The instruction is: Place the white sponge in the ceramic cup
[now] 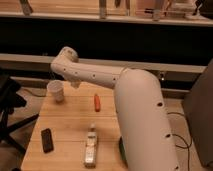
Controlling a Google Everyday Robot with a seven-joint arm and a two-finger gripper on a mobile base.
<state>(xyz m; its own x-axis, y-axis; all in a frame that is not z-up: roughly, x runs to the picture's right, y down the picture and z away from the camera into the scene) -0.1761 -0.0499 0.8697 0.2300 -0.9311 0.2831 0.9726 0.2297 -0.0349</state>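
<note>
The ceramic cup (56, 91) is small, plain and white, and stands upright at the far left of the wooden table (70, 120). My white arm (100, 75) reaches from the lower right across the table to the upper left. My gripper (75, 83) shows only as a small pale end below the arm, just right of the cup and slightly above it. A pale elongated thing (91, 147) lies near the table's front middle. Its white blocky lower end may be the white sponge; I cannot tell for sure.
An orange oblong object (97, 102) lies mid-table right of the cup. A black flat object (47, 140) lies at the front left. A black office chair (9, 107) stands left of the table. A dark counter and shelf (105, 40) run behind it.
</note>
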